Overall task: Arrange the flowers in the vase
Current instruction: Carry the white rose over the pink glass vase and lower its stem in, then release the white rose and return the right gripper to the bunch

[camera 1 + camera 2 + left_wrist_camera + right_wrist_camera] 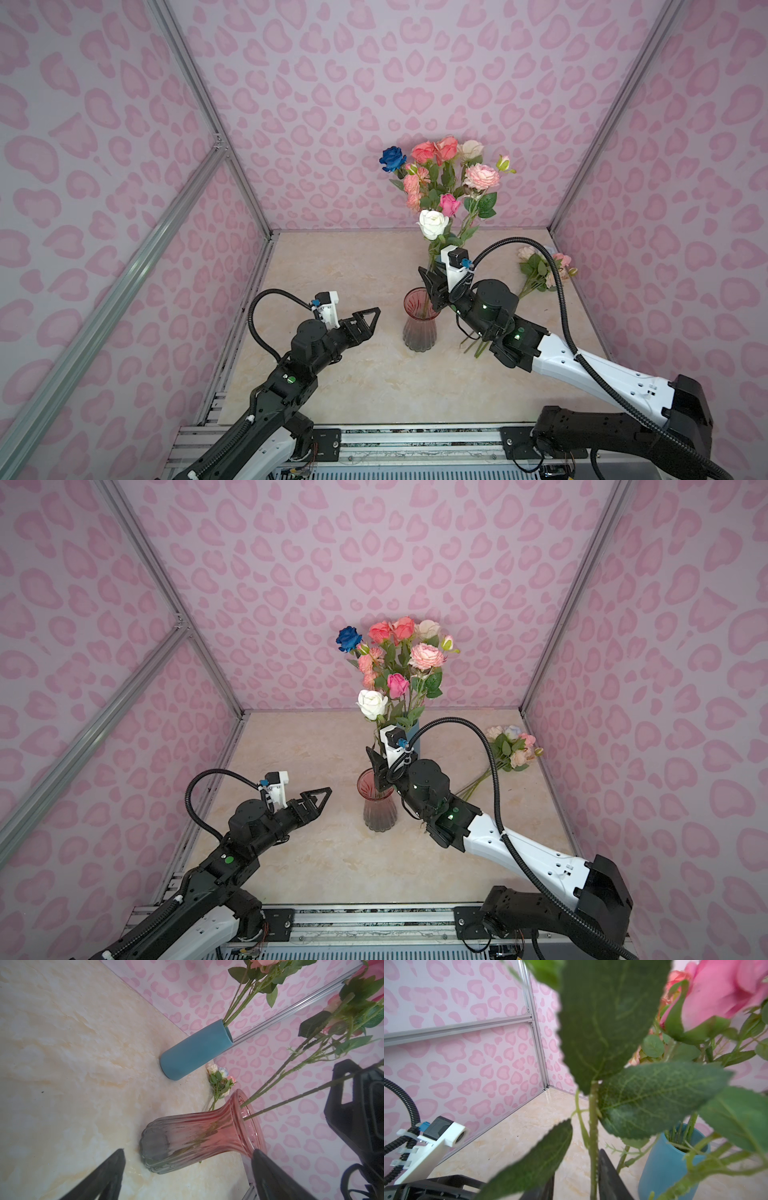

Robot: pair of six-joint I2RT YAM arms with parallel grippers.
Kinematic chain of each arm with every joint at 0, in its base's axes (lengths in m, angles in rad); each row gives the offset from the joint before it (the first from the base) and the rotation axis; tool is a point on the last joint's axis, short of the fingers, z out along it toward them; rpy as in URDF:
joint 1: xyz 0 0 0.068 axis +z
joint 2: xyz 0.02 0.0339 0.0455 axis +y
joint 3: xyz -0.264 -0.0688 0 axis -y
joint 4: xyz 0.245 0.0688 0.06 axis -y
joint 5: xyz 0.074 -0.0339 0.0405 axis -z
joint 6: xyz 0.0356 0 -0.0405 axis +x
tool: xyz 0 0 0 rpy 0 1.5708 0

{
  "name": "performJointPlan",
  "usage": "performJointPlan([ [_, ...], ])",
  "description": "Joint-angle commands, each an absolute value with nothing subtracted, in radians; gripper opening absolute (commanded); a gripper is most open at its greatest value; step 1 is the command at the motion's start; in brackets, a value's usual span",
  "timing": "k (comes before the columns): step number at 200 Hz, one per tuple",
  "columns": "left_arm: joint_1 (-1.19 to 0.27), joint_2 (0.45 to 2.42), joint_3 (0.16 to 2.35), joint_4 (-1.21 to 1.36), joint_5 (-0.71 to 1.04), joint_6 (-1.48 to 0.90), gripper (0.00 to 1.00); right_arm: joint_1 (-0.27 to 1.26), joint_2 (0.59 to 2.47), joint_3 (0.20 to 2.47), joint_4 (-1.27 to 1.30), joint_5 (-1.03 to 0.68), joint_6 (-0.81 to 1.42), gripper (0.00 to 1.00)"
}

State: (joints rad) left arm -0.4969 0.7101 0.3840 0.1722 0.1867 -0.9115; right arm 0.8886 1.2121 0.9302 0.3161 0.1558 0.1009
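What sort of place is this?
Most likely a robot test booth, not a home: pink heart-patterned wall panels on silver aluminium frame rails, and two black-and-white robot arms, left and right, mounted at a marble-look tabletop.

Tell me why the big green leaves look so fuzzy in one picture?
Right wrist view: the broad green serrated leaves hang almost against the lens, so they and the pink rose bloom go soft; both top views: sharp flowers, dim corners.
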Motion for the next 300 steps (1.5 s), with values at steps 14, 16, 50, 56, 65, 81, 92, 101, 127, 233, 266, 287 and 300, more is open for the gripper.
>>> performJointPlan([
  [14,-0.496,0.7,0.395,0.204,0.192,-0.901,0.96,0.907,1.236,0.949,0.291,0.151,0.07,0.4],
  [16,-0.496,0.698,0.395,0.204,0.192,-0.899,0.96,0.909,1.234,0.948,0.292,0.152,0.065,0.4],
  [50,-0.496,0.666,0.378,0.196,0.178,-0.895,0.96,0.909,1.179,0.931,0.279,0.187,0.046,0.43],
  [56,-0.495,0.665,0.376,0.196,0.175,-0.893,0.96,0.909,1.168,0.93,0.273,0.187,0.046,0.43],
  [65,-0.496,0.668,0.376,0.197,0.178,-0.889,0.96,0.91,1.15,0.926,0.266,0.187,0.048,0.43],
  [81,-0.498,0.684,0.387,0.202,0.196,-0.881,0.96,0.917,1.12,0.923,0.255,0.193,0.054,0.43],
  [92,-0.502,0.7,0.404,0.201,0.211,-0.867,0.96,0.925,1.101,0.925,0.242,0.199,0.053,0.43],
  [101,-0.51,0.71,0.416,0.198,0.212,-0.854,0.96,0.935,1.087,0.929,0.234,0.209,0.044,0.43],
  [127,-0.523,0.719,0.425,0.196,0.182,-0.832,0.96,0.946,1.033,0.927,0.211,0.264,0.044,0.42],
  [233,-0.535,0.745,0.417,0.196,0.164,-0.802,0.96,0.243,0.856,0.751,-0.125,0.318,0.603,0.39],
  [266,-0.538,0.755,0.416,0.165,0.165,-0.796,0.96,0.069,1.135,0.874,-0.255,0.198,0.651,0.36],
  [287,-0.54,0.762,0.415,0.16,0.172,-0.795,0.96,0.031,1.315,0.949,-0.269,0.156,0.65,0.29],
  [300,-0.541,0.766,0.41,0.159,0.176,-0.8,0.96,-0.002,1.42,1.0,-0.298,0.067,0.646,0.25],
])
